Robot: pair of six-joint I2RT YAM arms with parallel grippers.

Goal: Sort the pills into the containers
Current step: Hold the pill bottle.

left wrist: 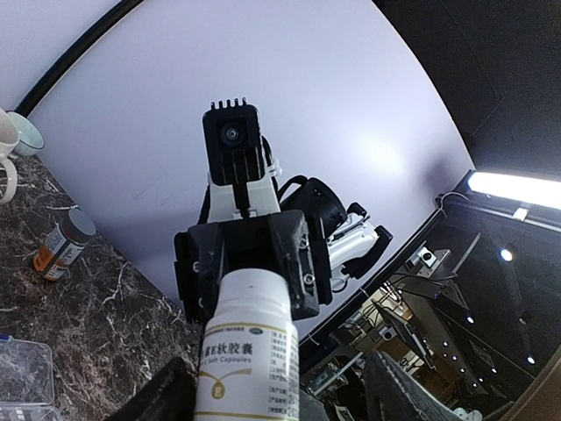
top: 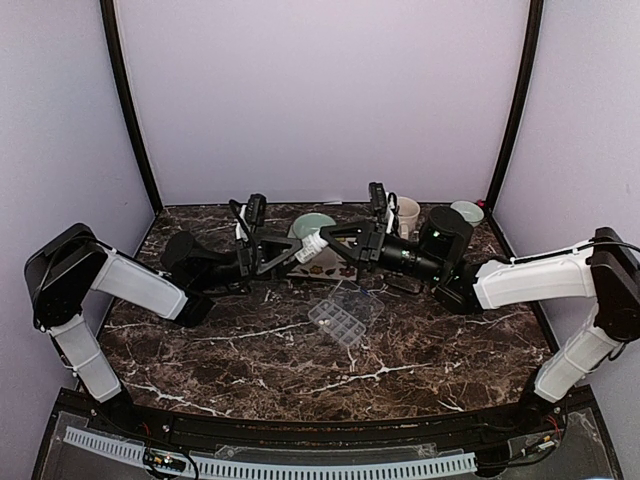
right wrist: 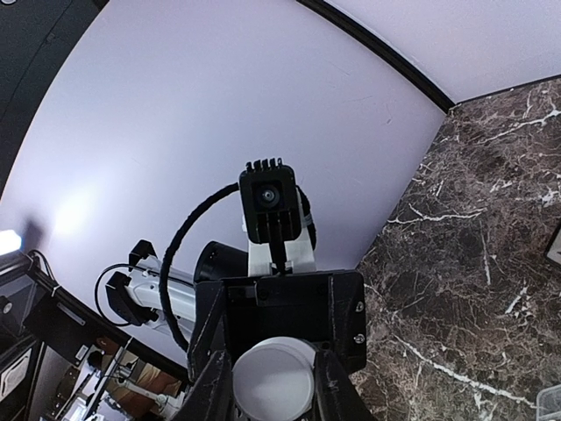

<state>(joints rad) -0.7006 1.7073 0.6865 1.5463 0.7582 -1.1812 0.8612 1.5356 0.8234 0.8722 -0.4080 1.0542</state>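
I see the pill box (top: 337, 325) lid-open mid-table; whether its compartments (top: 331, 319) hold any pills is not discernible. Beyond, my right gripper (top: 325, 243) clamps the white bottle (top: 311, 244); the left gripper (top: 300, 249) has jaws spread around its body. Whether sorting has begun: unclear.

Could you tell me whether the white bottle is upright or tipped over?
Tipped: the white bottle lies sideways in mid-air, one end clamped in the right gripper.

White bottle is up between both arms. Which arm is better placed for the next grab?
Left. The left end effector stands open astride the bottle, so it likely only needs to close; the right end effector is shut on its far end.
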